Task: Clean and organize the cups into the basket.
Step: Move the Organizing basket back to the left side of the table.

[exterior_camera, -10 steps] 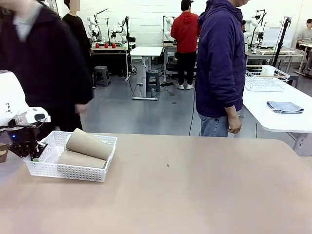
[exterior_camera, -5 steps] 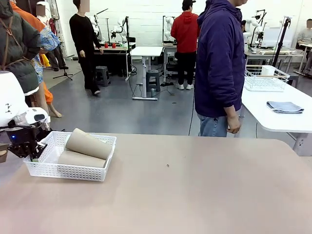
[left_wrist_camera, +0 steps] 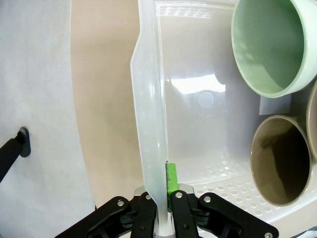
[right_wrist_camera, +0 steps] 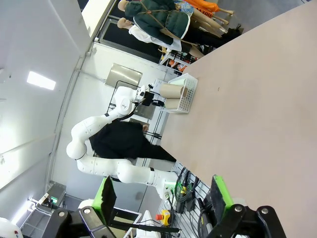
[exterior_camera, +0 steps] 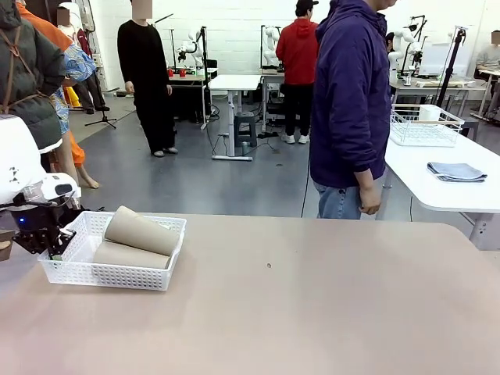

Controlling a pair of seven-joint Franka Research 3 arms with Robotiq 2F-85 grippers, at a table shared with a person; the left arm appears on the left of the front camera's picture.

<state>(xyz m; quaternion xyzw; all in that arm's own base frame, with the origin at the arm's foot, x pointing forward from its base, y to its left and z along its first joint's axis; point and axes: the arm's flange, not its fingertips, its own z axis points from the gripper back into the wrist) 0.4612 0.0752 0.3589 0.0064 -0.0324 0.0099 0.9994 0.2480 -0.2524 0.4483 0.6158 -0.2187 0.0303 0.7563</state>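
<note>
Basket: the shallow white lattice-walled plastic basket (exterior_camera: 160, 253) is set at the left end of the tan worktop (exterior_camera: 312, 305).
Cups: two tan cardboard-coloured cups (exterior_camera: 141, 230) are laid on their sides inside it; a pale green cup (left_wrist_camera: 270, 44) is seen beside a tan one.
Left gripper (left_wrist_camera: 159, 194): the basket's end wall is straddled by the fingers; whether it is pinched or freed cannot be told.
Right gripper (right_wrist_camera: 163, 203): held wide apart, nothing between the pads.
Risk: if the wall is caught while the arm is withdrawn, the basket could be dragged or tipped and the cups spilled.
</note>
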